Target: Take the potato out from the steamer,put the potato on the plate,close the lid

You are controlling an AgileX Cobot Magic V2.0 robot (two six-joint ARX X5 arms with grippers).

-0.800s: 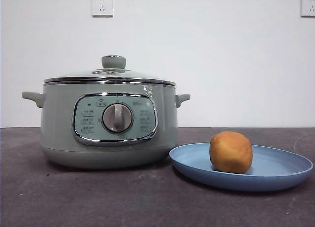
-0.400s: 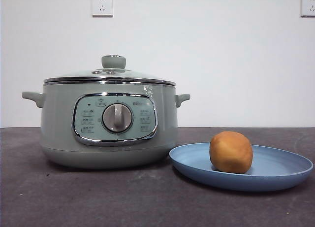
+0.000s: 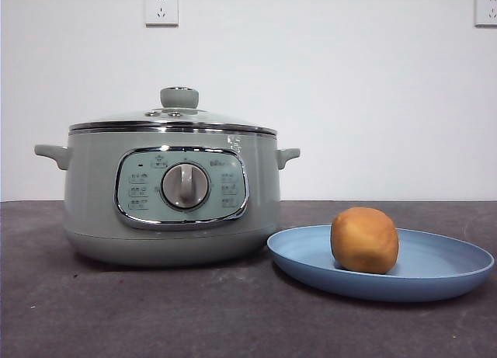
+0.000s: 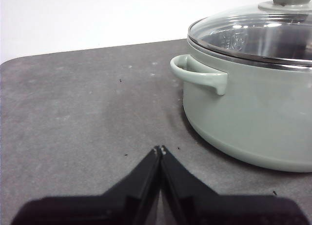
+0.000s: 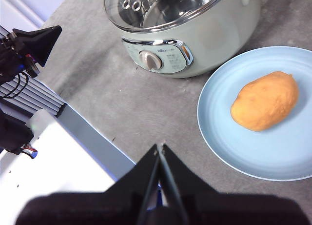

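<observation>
Both black two-jaw grippers, left (image 4: pixel 160 150) and right (image 5: pixel 160 147), hang clenched and empty while the rounded orange-tan potato (image 3: pixel 364 240) rests on the shallow matte blue plate (image 3: pixel 443 274) beside the lidded sage-green steamer (image 3: pixel 171 210).

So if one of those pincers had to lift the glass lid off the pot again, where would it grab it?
Probably the knob at the centre of the lid, coming straight down from above. It is the only raised part, stubby and upright, narrow enough for two jaws to close around; the glass dome and chrome rim are wide and smooth. Both grippers, left and right, sit shut, away from it.
</observation>
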